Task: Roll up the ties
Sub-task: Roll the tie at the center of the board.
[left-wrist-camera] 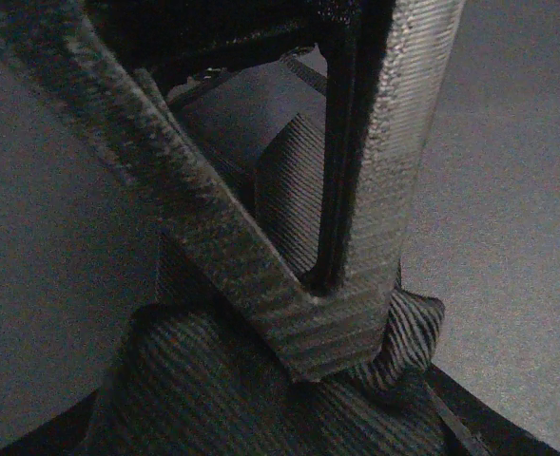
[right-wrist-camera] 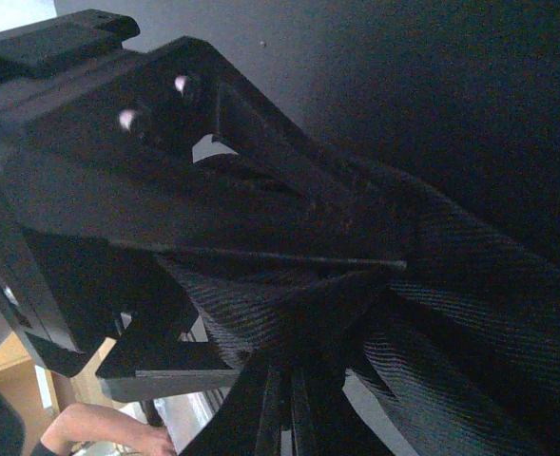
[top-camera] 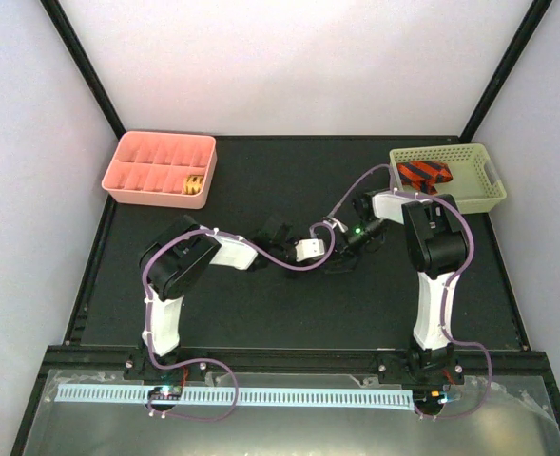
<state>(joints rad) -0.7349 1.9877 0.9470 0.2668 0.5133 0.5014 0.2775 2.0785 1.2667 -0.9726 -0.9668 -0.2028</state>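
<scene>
A dark striped tie (left-wrist-camera: 260,408) is held between both grippers near the middle of the black mat, where it barely shows in the top view (top-camera: 342,262). My left gripper (left-wrist-camera: 341,328) is shut, its fingertips pinching a bunched fold of the tie. In the top view it (top-camera: 331,253) reaches in from the left. My right gripper (right-wrist-camera: 356,275) is shut on the same tie (right-wrist-camera: 470,285), whose folds fan out around its fingers. In the top view it (top-camera: 357,236) comes in from the right, close to the left gripper.
A pink divided tray (top-camera: 132,180) stands at the back left with one rolled tie (top-camera: 196,183) in a compartment. A pale green basket (top-camera: 479,195) at the back right holds an orange and dark striped tie (top-camera: 424,174). Black frame posts flank the mat.
</scene>
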